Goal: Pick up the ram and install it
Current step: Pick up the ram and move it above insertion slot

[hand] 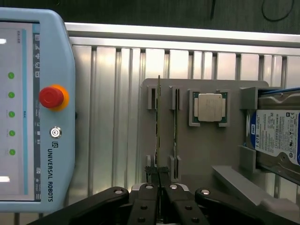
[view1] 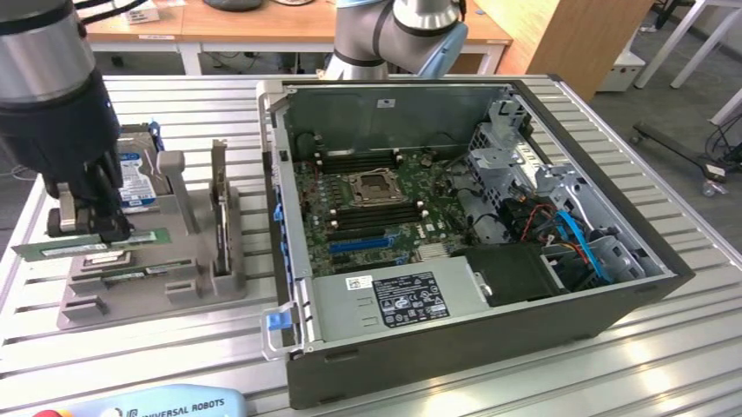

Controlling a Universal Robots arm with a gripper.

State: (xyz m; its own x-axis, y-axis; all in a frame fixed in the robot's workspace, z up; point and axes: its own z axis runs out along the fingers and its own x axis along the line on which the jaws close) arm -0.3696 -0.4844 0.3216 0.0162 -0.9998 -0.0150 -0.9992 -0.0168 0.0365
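The black gripper is pressed together on the ram, a thin green circuit-board stick standing on edge between its fingers. The stick's long axis runs crosswise to the pinch. A second stick like it sits just beside the gripper in the grey slotted holder. The open black computer case lies well apart across the bench.

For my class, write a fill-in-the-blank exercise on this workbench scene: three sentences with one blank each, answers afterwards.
1. The gripper is ___ on the ram.
2. In the gray holder, the processor chip sits between the second ram stick and the ___.
3. The button on the teach pendant is ___.
Missing words: shut; hard drive; red.
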